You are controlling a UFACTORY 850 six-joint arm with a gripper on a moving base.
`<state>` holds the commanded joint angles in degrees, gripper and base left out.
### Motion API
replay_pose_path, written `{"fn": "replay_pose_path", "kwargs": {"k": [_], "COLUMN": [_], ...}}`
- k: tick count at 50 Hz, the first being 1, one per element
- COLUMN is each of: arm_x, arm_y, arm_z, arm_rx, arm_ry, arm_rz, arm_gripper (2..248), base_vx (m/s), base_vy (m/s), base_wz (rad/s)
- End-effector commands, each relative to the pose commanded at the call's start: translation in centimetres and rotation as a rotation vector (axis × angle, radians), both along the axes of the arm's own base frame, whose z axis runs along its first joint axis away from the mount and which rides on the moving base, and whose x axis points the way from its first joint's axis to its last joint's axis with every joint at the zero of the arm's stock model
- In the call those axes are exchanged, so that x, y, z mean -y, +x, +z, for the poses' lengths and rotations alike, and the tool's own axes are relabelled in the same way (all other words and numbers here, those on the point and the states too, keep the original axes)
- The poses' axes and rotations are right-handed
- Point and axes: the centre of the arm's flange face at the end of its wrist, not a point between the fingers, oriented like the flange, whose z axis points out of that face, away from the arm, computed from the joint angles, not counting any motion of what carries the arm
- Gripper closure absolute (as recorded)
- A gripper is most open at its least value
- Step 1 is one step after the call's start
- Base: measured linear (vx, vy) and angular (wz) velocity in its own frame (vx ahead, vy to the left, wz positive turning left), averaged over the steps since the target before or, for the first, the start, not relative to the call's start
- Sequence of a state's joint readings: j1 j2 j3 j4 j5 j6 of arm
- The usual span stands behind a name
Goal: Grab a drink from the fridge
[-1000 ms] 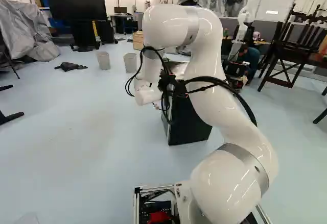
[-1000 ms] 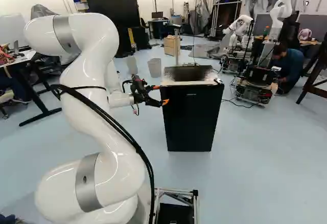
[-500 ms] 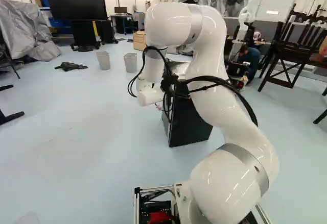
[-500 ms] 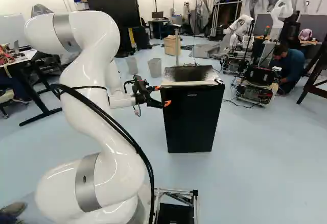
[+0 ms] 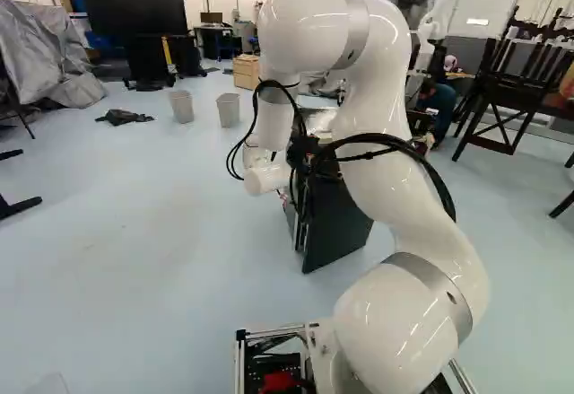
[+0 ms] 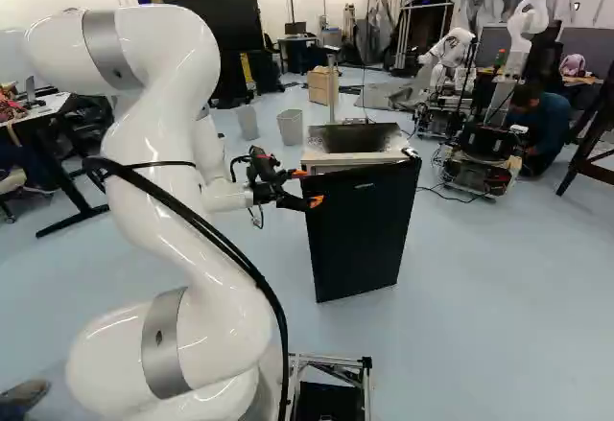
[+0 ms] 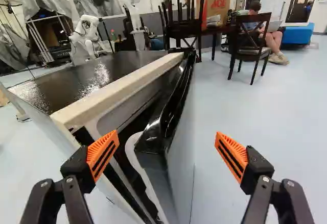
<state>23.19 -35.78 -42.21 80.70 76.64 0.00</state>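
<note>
At the near left side of the fridge [image 6: 355, 140], the released gripper [image 7: 167, 150] stands with its orange pads [image 7: 104, 152] well spread, one towards the gap behind the door [image 6: 360, 234], the other beyond its outer face. The door's free edge [image 7: 156, 175] lies between them, and I see no grip on it. The door is ajar, its left side swung nearer than the cabinet. No drink shows; presumably it is inside, hidden by the door.

The door looks like a stiff, flat panel that should swing rather than lift, probably with little effort now that it has parted from the front. Its black surface is glossy and may be slippery, so a pinch on the outer skin alone could slide. The better hold is across the thickness of the free edge, just below the top left corner, or a push from the inner side. Any pull should follow the arc about the hinge, seemingly at the right; a straight tug might drag the cabinet. As for the drink, a cold can or bottle would likely be smooth, perhaps damp, and easily dented: best taken around the middle, gently, and kept upright.
</note>
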Motion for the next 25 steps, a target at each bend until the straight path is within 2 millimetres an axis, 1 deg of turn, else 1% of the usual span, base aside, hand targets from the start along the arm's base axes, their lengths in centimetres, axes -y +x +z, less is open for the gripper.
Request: {"fn": "replay_pose_path", "kwargs": {"k": [25], "arm_x": [1.2], "arm_y": [-5.4], "arm_z": [0.2], "arm_rx": [-0.068], "arm_ry": [-0.030], "arm_rz": [0.026], "arm_gripper": [3], "base_vx": [0.000], "base_vy": [0.000], "base_wz": [0.000]}}
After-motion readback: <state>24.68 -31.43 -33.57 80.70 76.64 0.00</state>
